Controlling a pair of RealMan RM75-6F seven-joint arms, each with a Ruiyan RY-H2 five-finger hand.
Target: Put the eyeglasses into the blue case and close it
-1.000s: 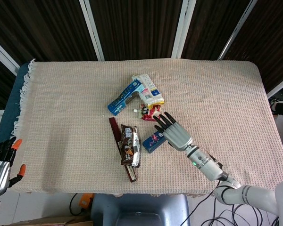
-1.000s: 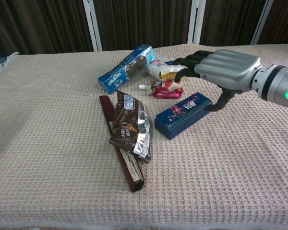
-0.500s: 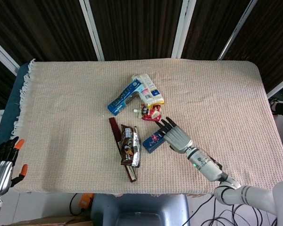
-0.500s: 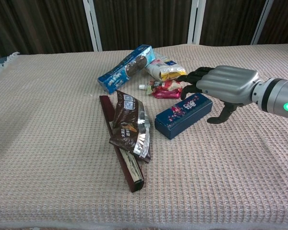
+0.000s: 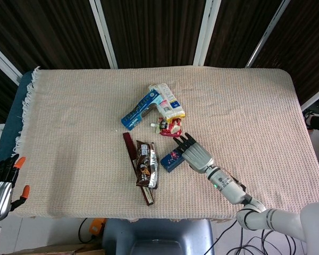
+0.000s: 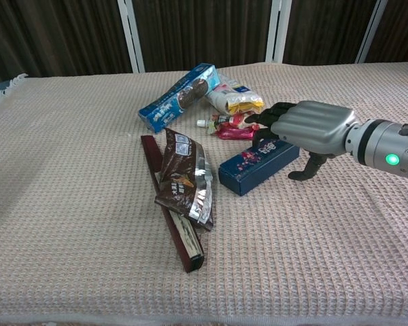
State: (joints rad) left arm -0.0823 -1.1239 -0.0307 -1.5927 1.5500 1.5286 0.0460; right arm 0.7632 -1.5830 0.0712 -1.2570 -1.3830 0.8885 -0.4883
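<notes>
Chest view: right hand [image 6: 306, 129] rests on the blue case's [image 6: 257, 163] upper-right end, fingers draped, thumb beside; not yet grasping. Case runs lower-left to upper-right.

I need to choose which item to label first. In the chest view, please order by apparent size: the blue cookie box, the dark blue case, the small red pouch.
1. Blue cookie box and dark blue case: they look alike in size; the case is nearer the camera and partly covered by the right hand, so I do not rank them.
2. Small red pouch: clearly smallest.
</notes>
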